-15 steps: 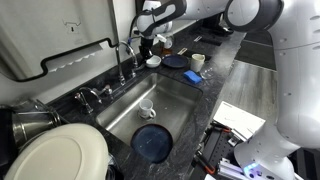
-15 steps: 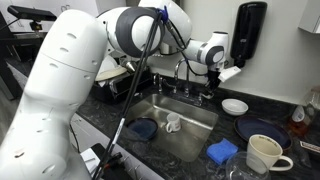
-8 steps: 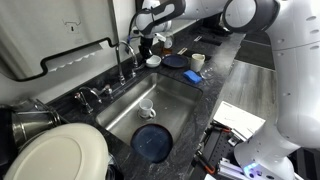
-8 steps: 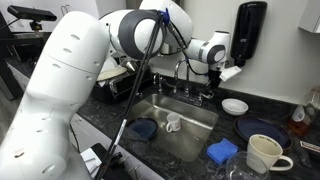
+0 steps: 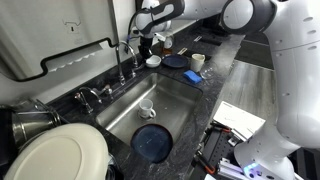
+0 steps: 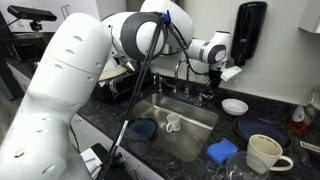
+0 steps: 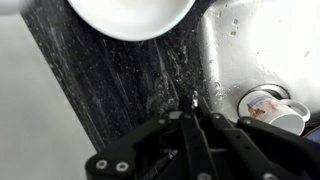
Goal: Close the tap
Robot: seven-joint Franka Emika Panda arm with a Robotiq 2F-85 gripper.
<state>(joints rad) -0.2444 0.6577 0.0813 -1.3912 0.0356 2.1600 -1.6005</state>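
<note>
The tap (image 5: 121, 62) (image 6: 179, 75), a slim shiny chrome gooseneck, stands upright behind the sink (image 5: 166, 101), its spout arching over it.

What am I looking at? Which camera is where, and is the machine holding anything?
A white robot arm works at a kitchen sink. Two pictures come from cameras standing outside the robot; the third comes from a camera on its wrist, looking down past the gripper. In both exterior views the gripper is near the tap. On the dark counter: a white bowl, a blue sponge, a mug. In the sink: a cup and a blue plate. The gripper's fingers look nearly shut, most likely holding something thin.
</note>
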